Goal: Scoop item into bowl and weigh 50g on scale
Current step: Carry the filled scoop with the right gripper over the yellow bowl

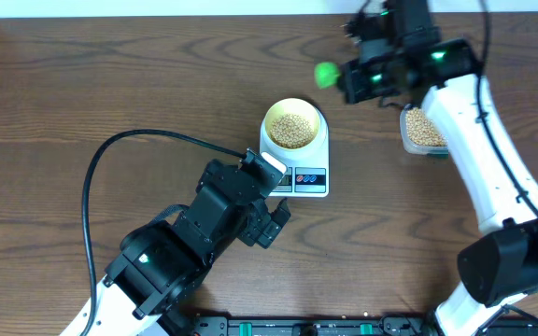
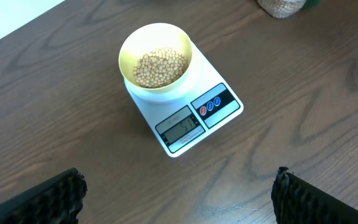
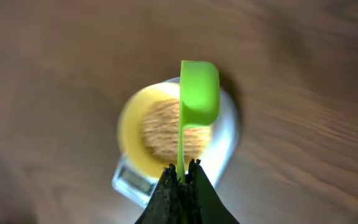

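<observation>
The pale yellow bowl [image 1: 293,125] holds tan-yellow beans [image 1: 293,130] and stands on the white scale [image 1: 318,180]. In the left wrist view the bowl [image 2: 156,57], its beans [image 2: 160,67] and the scale [image 2: 194,127] with its lit display show clearly. My right gripper [image 1: 355,77] is shut on the handle of a green scoop [image 1: 326,74], held in the air just right of and beyond the bowl. In the right wrist view the scoop [image 3: 198,99] hangs over the blurred bowl [image 3: 129,134], gripped by the fingers [image 3: 182,176]. My left gripper [image 1: 271,217], also seen in the left wrist view [image 2: 178,193], is open and empty near the scale's front.
A clear plastic tub [image 1: 422,131] with more beans sits right of the scale, partly under the right arm; its bottom shows at the top of the left wrist view [image 2: 281,7]. A black cable [image 1: 120,149] loops over the table at left.
</observation>
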Motion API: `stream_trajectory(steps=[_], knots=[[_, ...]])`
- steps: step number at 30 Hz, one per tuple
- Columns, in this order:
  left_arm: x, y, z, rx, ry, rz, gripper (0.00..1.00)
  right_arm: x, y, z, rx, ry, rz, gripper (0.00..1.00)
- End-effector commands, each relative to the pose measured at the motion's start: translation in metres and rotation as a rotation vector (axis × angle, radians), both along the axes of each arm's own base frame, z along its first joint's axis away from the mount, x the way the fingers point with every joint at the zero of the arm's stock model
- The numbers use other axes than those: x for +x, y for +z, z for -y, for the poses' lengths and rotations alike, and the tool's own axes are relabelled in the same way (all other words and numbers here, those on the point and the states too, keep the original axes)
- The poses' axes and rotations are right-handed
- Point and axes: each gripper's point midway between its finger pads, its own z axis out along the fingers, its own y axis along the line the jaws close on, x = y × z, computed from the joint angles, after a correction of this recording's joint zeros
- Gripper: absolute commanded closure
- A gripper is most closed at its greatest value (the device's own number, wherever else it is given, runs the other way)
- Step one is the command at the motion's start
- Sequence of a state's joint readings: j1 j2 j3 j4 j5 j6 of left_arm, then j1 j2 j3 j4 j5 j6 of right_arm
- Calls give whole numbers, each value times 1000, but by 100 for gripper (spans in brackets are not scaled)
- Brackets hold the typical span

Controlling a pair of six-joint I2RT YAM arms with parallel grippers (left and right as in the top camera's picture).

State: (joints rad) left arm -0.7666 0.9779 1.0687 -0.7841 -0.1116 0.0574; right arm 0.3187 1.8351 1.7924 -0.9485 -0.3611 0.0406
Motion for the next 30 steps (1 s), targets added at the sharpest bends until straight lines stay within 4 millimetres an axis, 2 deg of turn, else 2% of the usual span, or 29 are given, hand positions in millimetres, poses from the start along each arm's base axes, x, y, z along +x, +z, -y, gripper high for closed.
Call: stream_trajectory(steps=[1,4,10,20,25,30], knots=[[3,14,-1,-10,4,37,2,-10,-1,-27,6,150,26,99],[3,14,-1,-10,4,37,2,-16,-19,-37,-72,217,29,99],[3,14,-1,-10,4,37,2,-23,-59,-35,-276,256,-5,99],[3,14,-1,-10,4,37,2,-20,-85,-27,-465,240,-2,99],[3,14,-1,-10,4,37,2,-21,-94,-29,-475,249,-18,99],[3,14,-1,-10,4,37,2,-22,-94,-30,-466,254,-21,99]])
